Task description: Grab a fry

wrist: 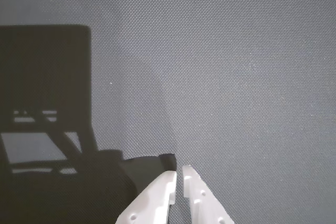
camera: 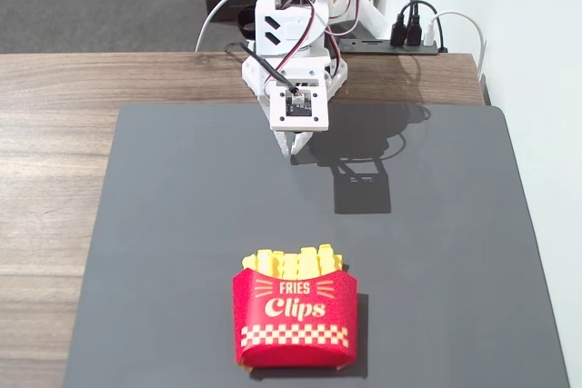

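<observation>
Several yellow fries [camera: 293,263] stand upright in a red carton [camera: 294,319] printed "FRIES Clips", near the front of the dark grey mat [camera: 182,224] in the fixed view. My white gripper [camera: 296,145] hangs over the far edge of the mat, well behind the carton, pointing down. In the wrist view my gripper [wrist: 179,171] shows at the bottom edge with the two white fingers almost touching and nothing between them, over bare mat. No fry or carton shows in the wrist view.
The mat lies on a wooden table [camera: 55,161]. A power strip with plugs and cables [camera: 409,35] sits to the right of the arm's base. A white wall [camera: 536,61] runs along the right. The arm's shadow [camera: 364,184] falls on the mat.
</observation>
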You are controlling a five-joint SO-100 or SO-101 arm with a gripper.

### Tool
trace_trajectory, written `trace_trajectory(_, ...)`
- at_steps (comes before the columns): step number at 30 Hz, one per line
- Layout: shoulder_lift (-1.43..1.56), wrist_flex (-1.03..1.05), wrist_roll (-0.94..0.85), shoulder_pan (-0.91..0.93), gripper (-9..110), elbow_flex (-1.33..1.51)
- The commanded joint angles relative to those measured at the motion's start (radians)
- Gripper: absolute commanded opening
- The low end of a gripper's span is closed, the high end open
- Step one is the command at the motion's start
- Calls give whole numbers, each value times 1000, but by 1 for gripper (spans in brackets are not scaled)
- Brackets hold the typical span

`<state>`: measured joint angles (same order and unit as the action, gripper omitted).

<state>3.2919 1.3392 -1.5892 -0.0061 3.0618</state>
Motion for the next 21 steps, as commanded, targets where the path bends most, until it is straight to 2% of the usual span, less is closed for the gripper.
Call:
trace_trajectory(1,3,9,11,-3,1,2)
trace_trajectory(15,0,9,2,-9,1,2)
trace_trajectory(21,-106,-48,3,-9,0,-38)
